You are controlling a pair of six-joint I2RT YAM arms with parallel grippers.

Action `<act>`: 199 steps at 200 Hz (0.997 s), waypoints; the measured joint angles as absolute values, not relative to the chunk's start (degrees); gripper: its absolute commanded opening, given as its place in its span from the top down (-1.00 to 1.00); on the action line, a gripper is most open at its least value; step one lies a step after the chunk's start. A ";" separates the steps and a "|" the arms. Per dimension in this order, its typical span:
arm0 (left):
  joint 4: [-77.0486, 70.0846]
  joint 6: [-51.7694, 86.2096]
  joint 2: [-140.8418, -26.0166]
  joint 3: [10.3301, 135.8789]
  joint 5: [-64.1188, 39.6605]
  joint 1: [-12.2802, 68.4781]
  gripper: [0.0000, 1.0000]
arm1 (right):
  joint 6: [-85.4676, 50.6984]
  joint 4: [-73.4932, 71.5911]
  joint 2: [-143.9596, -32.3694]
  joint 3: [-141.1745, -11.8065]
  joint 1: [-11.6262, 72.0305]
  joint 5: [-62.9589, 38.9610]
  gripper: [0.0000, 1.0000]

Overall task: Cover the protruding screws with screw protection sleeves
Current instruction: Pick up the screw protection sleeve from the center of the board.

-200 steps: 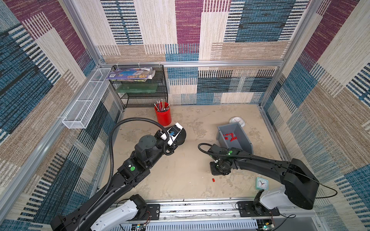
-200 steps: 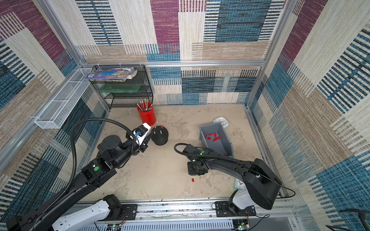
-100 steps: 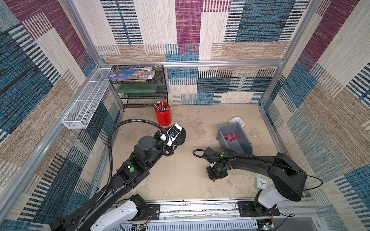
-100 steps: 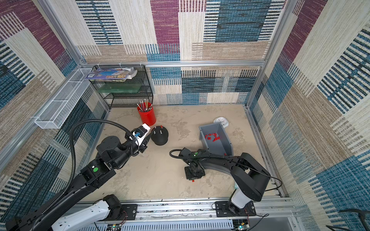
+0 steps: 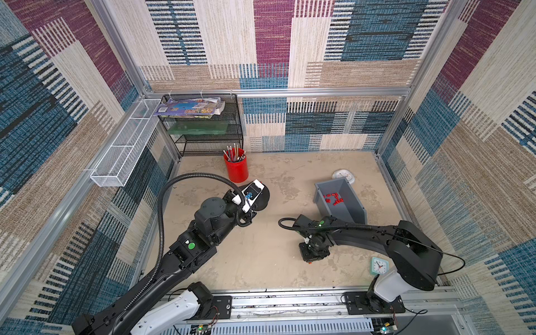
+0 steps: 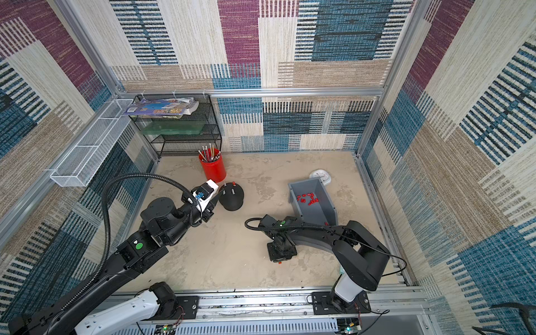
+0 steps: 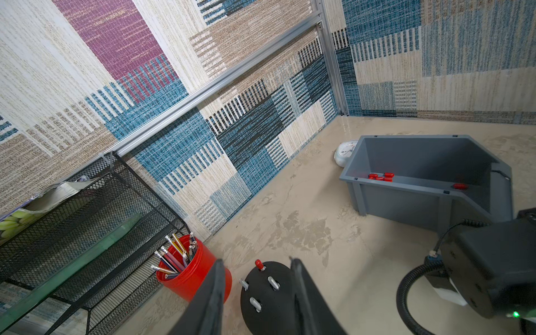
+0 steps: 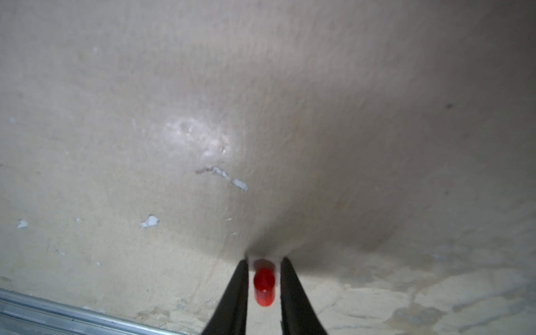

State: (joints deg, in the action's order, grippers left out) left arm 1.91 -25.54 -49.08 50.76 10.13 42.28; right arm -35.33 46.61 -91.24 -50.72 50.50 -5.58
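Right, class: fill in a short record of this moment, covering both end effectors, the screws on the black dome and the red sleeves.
Left end effector: open, held high above the table, fingers pointing nearly sideways
Right end effector: open, low over the table, straddling one loose sleeve
Capped screw: one, red sleeve on it
Bare screws: three
Spare sleeves: clustered in the grey bin
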 measured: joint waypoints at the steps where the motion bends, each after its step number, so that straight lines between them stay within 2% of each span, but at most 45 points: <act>1: 1.91 -25.56 -49.08 50.76 10.13 42.28 0.25 | -35.33 46.65 -91.24 -50.72 50.52 -5.58 0.54; 102: 1.91 -25.71 -48.97 50.63 10.09 42.28 0.25 | -34.87 47.53 -91.55 -51.53 50.61 -5.52 0.65; 151: 1.91 -25.71 -48.77 50.57 9.91 42.28 0.25 | -34.87 47.20 -91.96 -51.59 50.54 -5.43 0.54; 199: 1.91 -25.71 -48.80 50.57 9.21 42.28 0.25 | -34.65 47.18 -92.03 -51.57 50.28 -5.43 0.54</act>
State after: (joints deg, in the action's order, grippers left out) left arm 1.91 -25.71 -48.80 50.57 9.21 42.28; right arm -34.65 47.18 -92.03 -51.57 50.28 -5.43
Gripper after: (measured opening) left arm 0.375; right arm 0.229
